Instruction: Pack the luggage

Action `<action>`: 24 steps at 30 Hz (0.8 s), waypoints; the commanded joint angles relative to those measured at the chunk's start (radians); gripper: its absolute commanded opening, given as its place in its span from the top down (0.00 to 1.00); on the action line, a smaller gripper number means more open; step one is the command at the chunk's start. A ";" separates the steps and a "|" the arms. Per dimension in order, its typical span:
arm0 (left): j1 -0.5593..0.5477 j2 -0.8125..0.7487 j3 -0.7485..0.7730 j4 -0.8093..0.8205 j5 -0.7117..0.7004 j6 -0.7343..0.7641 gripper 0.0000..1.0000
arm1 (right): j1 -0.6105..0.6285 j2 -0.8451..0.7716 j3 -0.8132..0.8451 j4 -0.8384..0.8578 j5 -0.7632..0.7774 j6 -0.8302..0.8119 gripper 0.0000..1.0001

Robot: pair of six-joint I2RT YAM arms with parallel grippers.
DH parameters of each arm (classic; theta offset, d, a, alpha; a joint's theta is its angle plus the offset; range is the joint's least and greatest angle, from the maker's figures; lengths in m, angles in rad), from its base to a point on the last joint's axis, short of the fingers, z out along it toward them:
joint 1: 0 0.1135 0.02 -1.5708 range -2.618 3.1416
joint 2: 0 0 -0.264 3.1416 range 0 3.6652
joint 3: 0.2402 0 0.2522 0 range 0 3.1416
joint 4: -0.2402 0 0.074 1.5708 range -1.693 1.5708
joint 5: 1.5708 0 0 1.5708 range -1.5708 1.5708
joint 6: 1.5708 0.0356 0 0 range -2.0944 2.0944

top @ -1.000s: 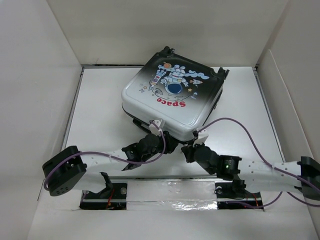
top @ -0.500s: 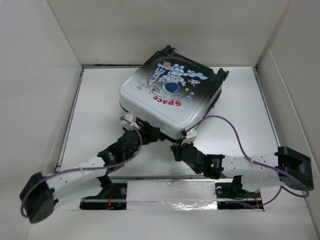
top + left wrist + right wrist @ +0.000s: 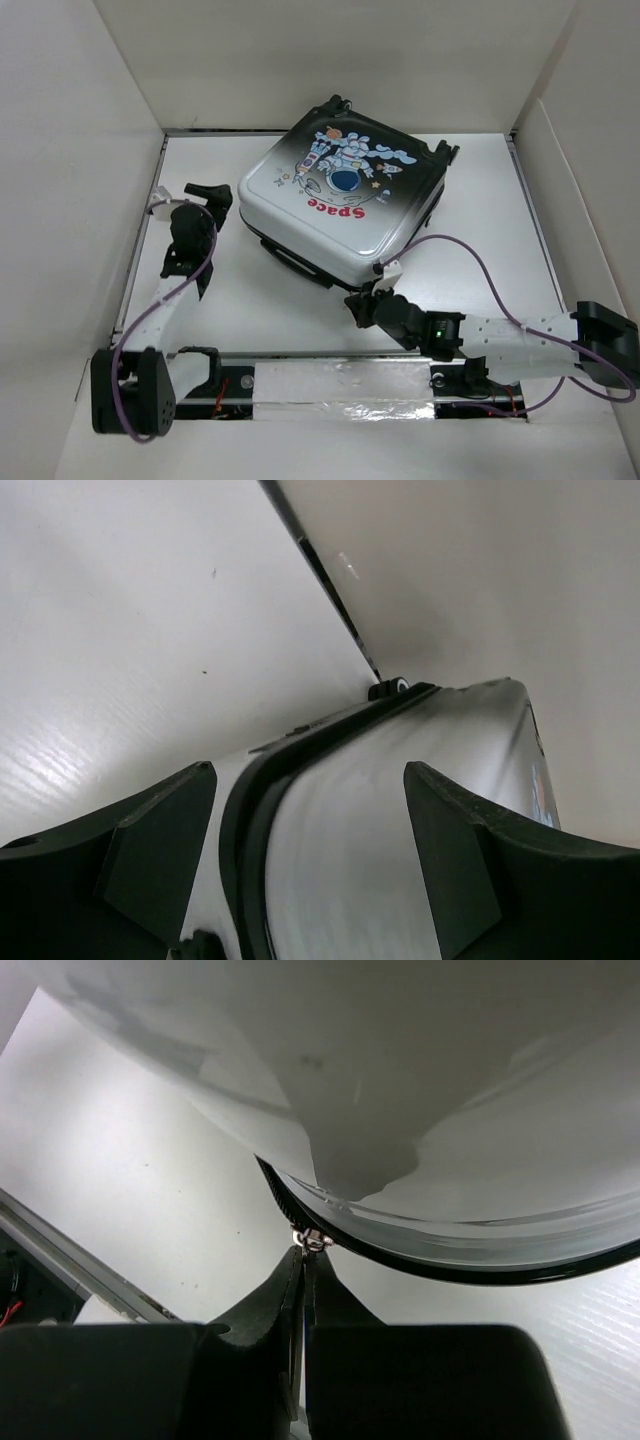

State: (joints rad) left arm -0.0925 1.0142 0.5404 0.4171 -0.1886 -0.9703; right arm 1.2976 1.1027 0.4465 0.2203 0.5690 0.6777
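The luggage (image 3: 340, 205) lies flat and shut on the bench (image 3: 480, 230), toward the far middle, print side up and turned at an angle. The left pincer (image 3: 213, 194) is spread, just beside the case's left edge. In its wrist view the rim runs between the fingers, but nothing is gripped. The right pincer (image 3: 362, 303) is at the near corner, pressed together on what looks like the zip pull (image 3: 313, 1240), a small metal tab at the seam. I judge the shell to be stiff and glossy, so it will probably slide under any push. It looks too broad and rounded to grip across the body. The small parts seem the better holds: the zip pull for closing the seam, or the black handle (image 3: 298, 262) on the near side for shifting the case. A hard tug on the pull would likely turn the whole case unless the other arm steadies it.
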 commanded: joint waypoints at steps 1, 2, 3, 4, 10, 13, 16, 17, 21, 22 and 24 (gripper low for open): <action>0.080 0.106 0.136 0.077 0.144 -0.090 0.26 | 0.035 -0.047 -0.005 -0.002 -0.109 0.022 1.00; 0.094 0.191 0.160 0.075 0.175 -0.087 0.27 | 0.035 -0.050 -0.005 -0.001 -0.121 0.020 1.00; 0.105 0.236 0.193 0.075 0.219 -0.079 0.27 | 0.035 -0.050 -0.005 -0.002 -0.127 0.017 1.00; 0.118 0.272 0.251 0.069 0.257 -0.073 0.28 | 0.035 -0.052 -0.002 -0.006 -0.130 0.016 1.00; 0.134 0.514 0.411 0.026 0.425 -0.013 0.30 | 0.035 -0.041 0.011 -0.015 -0.118 0.020 1.00; 0.093 0.546 0.363 0.067 0.422 -0.027 0.30 | 0.035 -0.018 0.032 0.008 -0.112 0.007 1.00; 0.074 0.581 0.293 0.141 0.475 -0.057 0.31 | 0.035 0.017 0.079 -0.009 -0.109 -0.016 1.00; 0.057 0.590 0.273 0.188 0.482 -0.065 0.31 | 0.035 0.029 0.093 -0.012 -0.103 -0.032 1.00; -0.032 0.574 0.193 0.250 0.465 -0.061 0.32 | 0.035 0.112 0.185 -0.028 -0.069 -0.102 1.00; -0.082 0.564 0.155 0.262 0.439 -0.058 0.32 | 0.035 0.127 0.211 -0.041 -0.066 -0.116 1.00; -0.137 0.525 0.106 0.305 0.411 -0.059 0.33 | 0.008 0.161 0.280 -0.072 -0.055 -0.153 1.00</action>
State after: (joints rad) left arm -0.0383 1.6001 0.7311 0.6685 0.0692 -1.1122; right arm 1.3041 1.2240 0.6029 0.0742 0.6022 0.5701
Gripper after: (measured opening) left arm 0.676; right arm 0.023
